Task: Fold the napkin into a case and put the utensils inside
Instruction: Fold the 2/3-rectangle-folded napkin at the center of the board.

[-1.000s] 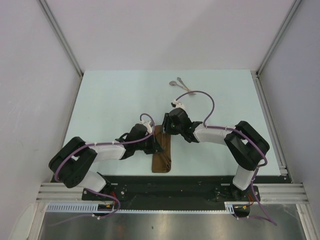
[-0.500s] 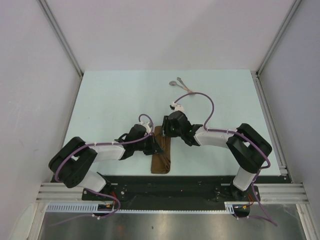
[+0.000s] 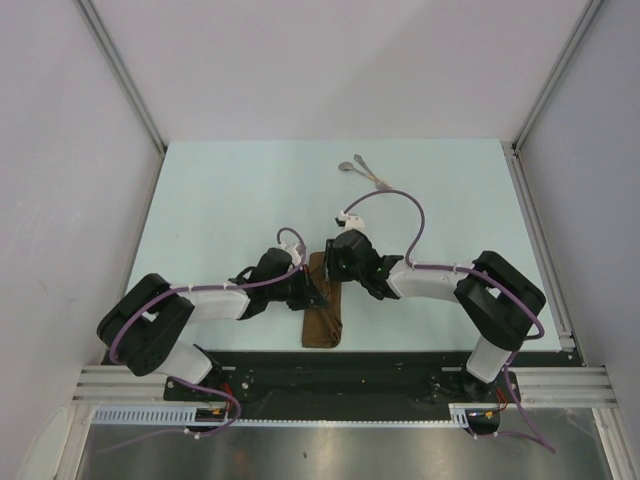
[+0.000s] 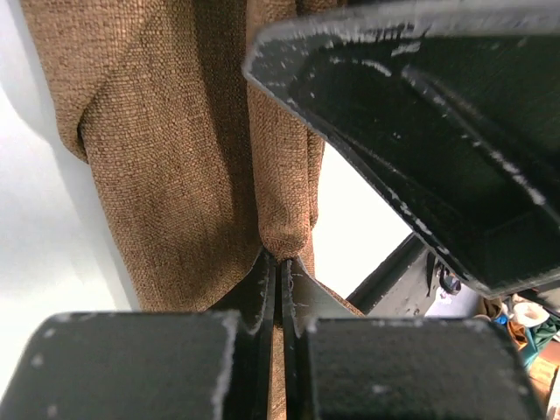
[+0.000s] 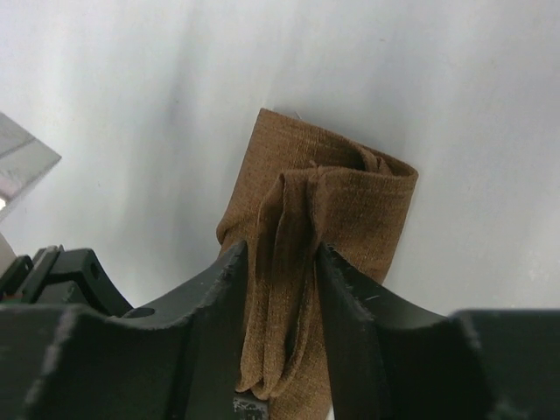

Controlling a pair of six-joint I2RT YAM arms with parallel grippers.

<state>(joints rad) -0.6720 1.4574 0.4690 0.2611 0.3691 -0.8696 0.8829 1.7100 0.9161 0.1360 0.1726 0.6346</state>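
right hand closing around a raised fold of the napkin, left hand pressed together against its left side.

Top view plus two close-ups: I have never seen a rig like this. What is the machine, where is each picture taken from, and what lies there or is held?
These are two robot arms bolted at the table's near edge, each ending in a two-finger gripper. The wide picture looks down from above and behind them. Each close-up comes from a camera on one wrist. On the pale table lies a brown napkin, folded into a narrow strip, and farther back two small metal utensils, untouched. The left gripper is shut, its tips at a fold of the cloth; whether it pinches the cloth is unclear. The right gripper stands astride a raised fold and is still closing on it.
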